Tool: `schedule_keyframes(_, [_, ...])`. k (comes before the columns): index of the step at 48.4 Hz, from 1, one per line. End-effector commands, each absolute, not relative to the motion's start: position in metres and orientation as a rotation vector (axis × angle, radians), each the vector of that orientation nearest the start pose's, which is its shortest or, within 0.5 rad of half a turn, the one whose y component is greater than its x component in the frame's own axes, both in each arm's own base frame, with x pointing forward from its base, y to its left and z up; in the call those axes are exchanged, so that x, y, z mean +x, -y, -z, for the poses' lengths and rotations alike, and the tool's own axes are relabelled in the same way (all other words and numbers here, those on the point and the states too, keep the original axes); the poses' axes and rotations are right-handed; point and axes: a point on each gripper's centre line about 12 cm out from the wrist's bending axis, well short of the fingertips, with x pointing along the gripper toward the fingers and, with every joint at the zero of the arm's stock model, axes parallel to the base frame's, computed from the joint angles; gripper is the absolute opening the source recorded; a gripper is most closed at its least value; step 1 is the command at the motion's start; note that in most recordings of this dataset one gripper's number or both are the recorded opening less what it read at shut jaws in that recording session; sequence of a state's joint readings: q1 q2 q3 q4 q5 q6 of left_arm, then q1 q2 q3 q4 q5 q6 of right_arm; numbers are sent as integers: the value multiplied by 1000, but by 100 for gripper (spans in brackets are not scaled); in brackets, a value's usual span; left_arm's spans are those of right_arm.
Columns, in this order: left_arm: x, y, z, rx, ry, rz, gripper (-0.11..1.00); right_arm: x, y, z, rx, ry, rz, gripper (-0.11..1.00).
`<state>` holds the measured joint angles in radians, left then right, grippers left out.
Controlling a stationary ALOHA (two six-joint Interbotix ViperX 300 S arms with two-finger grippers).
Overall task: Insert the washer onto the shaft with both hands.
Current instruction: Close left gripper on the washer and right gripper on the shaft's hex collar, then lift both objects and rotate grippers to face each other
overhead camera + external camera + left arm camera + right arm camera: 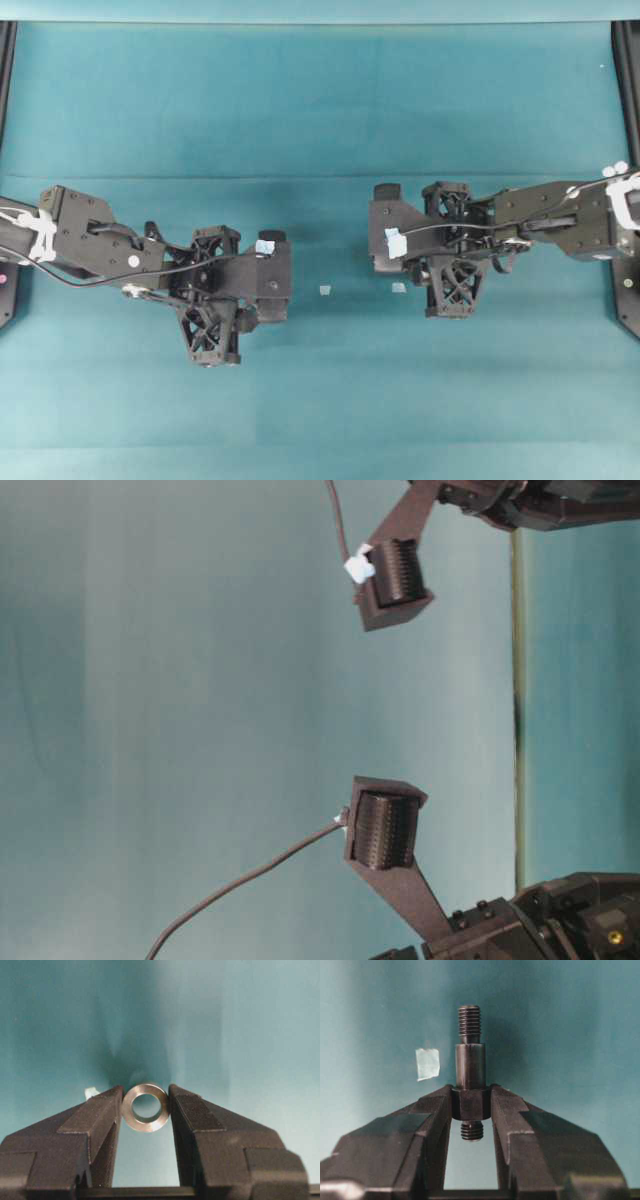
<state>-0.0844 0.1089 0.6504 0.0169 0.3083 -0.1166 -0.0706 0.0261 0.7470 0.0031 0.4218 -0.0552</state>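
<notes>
The short stepped shaft of dark grey metal is being held with its long axis running across the reach of the right black gripper, side-on to the wrist camera. Its threaded tip is at one end, a smooth cylindrical section is following, and a thicker hexagonal collar is sitting squeezed between the two fingertips; a second short threaded stub is projecting from the collar's other side. The right jaws are nearly closed and are clamping that collar on both sides.

The small thick ring of dull silver metal, the washer, is sitting on edge between the tips of the left black gripper, its flat face and round hole facing the wrist camera, so its axis is running along the gripper's reach. The left jaws are partly open, just as wide as the ring, and are pinching its rim from either side.

In the overhead view the left gripper and the right gripper are facing each other, well apart, over the teal tabletop. Two pale blue tape bits are lying on the tabletop between them
</notes>
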Motion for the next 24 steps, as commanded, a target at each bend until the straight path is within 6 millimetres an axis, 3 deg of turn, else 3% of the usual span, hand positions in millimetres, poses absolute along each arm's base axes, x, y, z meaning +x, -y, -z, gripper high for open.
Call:
schedule_keyframes(1, [373, 32, -127, -46, -1011, 23, 35, 329, 23, -122, -9, -1142, 29, 0])
schedule_keyframes(13, [373, 31, -144, -42, -933, 32, 35, 328, 19, -145, 5, -1049, 29, 0])
schedule_keyframes(24, [373, 32, -155, -53, -754, 47, 35, 321, 4, -151, 19, -948, 8, 0])
